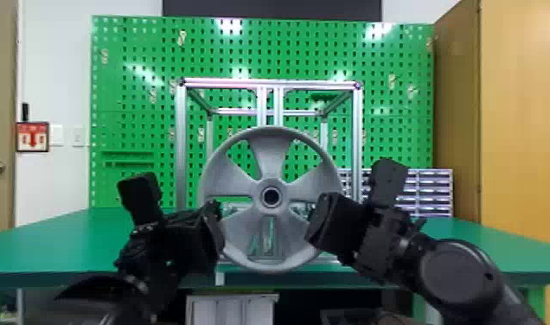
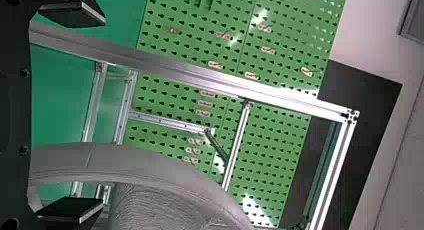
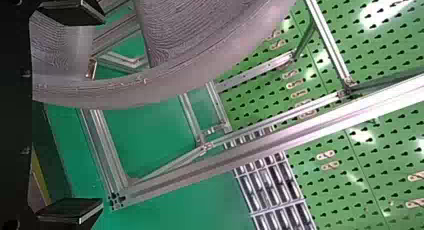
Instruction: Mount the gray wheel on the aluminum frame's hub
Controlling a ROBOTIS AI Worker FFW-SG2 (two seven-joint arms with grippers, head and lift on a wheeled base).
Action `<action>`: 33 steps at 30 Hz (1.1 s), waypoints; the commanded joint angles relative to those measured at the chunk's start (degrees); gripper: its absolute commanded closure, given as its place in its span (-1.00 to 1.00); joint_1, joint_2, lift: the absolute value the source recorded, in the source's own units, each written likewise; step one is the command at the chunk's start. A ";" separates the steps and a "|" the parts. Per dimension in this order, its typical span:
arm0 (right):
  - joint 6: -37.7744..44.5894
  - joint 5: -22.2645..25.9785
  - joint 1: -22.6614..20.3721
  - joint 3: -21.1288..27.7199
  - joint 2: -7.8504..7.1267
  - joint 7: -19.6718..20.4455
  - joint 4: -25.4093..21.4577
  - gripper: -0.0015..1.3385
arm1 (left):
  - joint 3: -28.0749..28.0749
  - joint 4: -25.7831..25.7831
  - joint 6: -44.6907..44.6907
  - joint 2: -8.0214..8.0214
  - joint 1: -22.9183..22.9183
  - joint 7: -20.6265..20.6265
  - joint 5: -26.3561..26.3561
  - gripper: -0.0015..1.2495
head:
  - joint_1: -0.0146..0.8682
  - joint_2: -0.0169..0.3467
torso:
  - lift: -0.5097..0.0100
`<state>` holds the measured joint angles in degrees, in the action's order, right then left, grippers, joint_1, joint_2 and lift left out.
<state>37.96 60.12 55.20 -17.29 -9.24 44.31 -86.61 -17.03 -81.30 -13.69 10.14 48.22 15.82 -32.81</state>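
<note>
At the far left, a framed red sign is seen on the wall, beside the green pegboard that is set behind the green table.

Next comes the left gripper, placed at the wheel's left edge. In the left wrist view its fingers are spread wide; the rim is seen between them, nearer one finger, and is not clamped.

In the middle, the aluminum frame is stood on the table. In front of its paired central uprights is the gray wheel — held upright, face toward the head camera, its lower rim in front of the table's near edge. Whether it is borne by the hub cannot be told, as the wheel's back is hidden.

To the right, the right gripper is placed at the opposite edge of the wheel. Its fingers, too, are parted widely in the right wrist view — the rim lies between them, unpinched.

Farther right, a drawer unit is seen behind the right arm, and a wooden cabinet beyond that.
</note>
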 commanded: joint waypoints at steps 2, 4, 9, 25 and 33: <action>0.00 0.00 -1.41 0.68 -0.43 -0.01 -2.78 -0.95 | 0.33 -2.37 -0.64 0.50 -1.19 0.00 -0.06 -0.93 | -0.98 -0.87 | -0.96; 0.00 0.35 -1.93 1.03 -0.51 -0.01 -3.92 -0.95 | 0.42 -3.87 -0.90 0.67 -1.99 0.00 -0.15 -0.92 | -0.98 -0.87 | -0.96; 0.00 0.53 -4.39 1.65 -1.39 -0.01 -7.26 -0.94 | 0.86 -7.29 -1.87 1.55 -4.18 0.00 -0.85 -0.92 | -0.98 -0.87 | -0.96; 0.00 -0.44 -14.24 4.46 -4.12 -0.01 -18.33 -0.91 | 3.58 -19.07 -6.96 5.51 -11.74 0.00 -0.85 -0.88 | -0.98 -0.87 | -0.96; 0.09 -3.78 -18.72 5.07 -5.26 -0.01 -22.47 -0.90 | 5.34 -23.82 -9.16 7.62 -15.87 0.08 0.12 -0.85 | -0.98 -0.87 | -0.96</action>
<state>38.06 58.17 38.60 -12.50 -14.02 44.30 -107.21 -12.44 -103.26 -21.97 16.90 34.15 15.82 -33.25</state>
